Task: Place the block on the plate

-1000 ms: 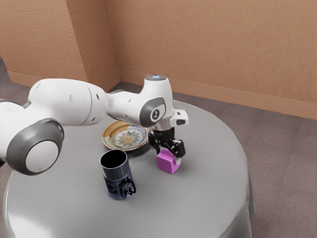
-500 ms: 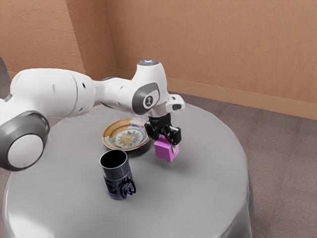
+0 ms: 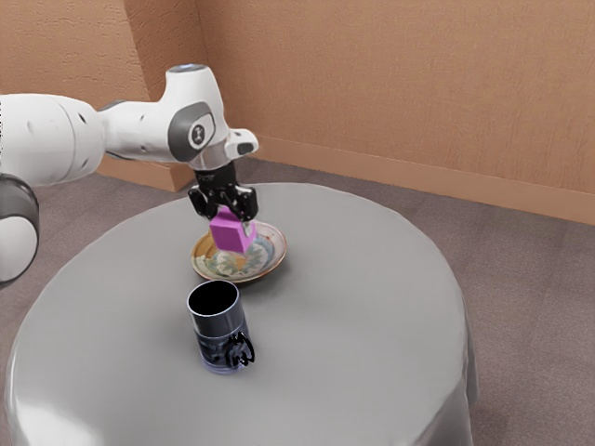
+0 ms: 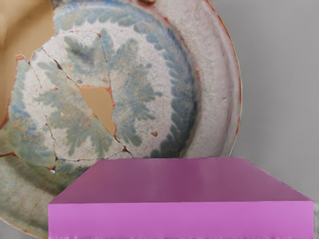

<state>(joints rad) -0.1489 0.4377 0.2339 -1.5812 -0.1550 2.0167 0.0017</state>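
My black gripper is shut on the magenta block, holding it in the air over the patterned plate. In the wrist view the block is large and close under my hand, with the plate lying below it. The block covers part of the plate in both views. Whether the block touches the plate cannot be told for certain, but it looks raised above it.
A dark blue mug stands on the round grey table, close to the plate on the side toward the camera. A brown wall rises behind the table.
My gripper has lifted the block off the table and carried it toward the exterior view's left, from beside the plate to over it. The plate and mug have stayed put.
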